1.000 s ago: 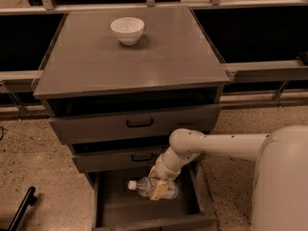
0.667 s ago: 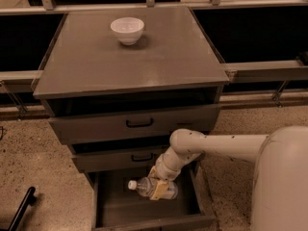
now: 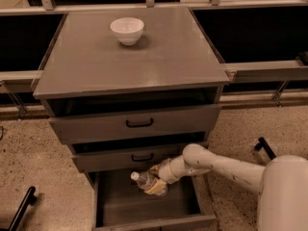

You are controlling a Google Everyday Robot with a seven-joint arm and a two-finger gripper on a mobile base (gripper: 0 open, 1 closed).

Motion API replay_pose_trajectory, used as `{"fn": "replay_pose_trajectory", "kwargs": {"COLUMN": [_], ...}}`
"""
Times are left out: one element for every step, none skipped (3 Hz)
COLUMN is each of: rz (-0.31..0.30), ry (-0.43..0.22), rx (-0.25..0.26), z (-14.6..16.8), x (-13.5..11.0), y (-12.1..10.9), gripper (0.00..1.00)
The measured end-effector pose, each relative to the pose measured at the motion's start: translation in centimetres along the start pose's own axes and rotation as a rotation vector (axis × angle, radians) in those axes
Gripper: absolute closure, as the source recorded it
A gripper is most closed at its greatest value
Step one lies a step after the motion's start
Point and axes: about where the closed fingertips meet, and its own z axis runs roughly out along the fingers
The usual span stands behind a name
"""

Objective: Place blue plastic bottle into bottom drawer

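Reaching in from the right on a white jointed arm [image 3: 216, 163], with the two-finger gripper [image 3: 156, 183] low in front of the grey cabinet, above the open bottom drawer [image 3: 120, 207]. Clamped around a small clear plastic bottle [image 3: 146, 181] with a white screw cap and a white-and-bluish label, pale yellowish pads [image 3: 155, 188] pressed against its body. Held tilted, nearly lying, cap end pointing left and slightly up, over the middle of the drawer's flat grey floor; hard to tell whether just clear of that floor or touching it. Standing well out toward the camera, this lowest wide shallow grey box, with low walls all round. Just above the gripper, a middle grey drawer [image 3: 115, 160] with a black handle, a dark gap over its front. Higher up, a top grey drawer [image 3: 96, 126] with a like handle and a like gap. On the flat grey cabinet top [image 3: 144, 66], toward the back and a little left of centre, a round white bowl [image 3: 127, 30], upright, well apart from everything below. At the lower right edge, the robot's rounded white body [image 3: 284, 196]. Underneath it all, a speckled beige stone floor [image 3: 29, 148].
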Motion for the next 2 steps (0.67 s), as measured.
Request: {"fn": "replay_pose_trajectory", "kwargs": {"rz": [0.052, 0.051], "ry": [-0.091, -0.085], "rx": [0.104, 0.091], "z": [3.6, 5.1], "x": [3.1, 4.0], "y": [-0.7, 0.1], "gripper": [1.0, 1.0]}}
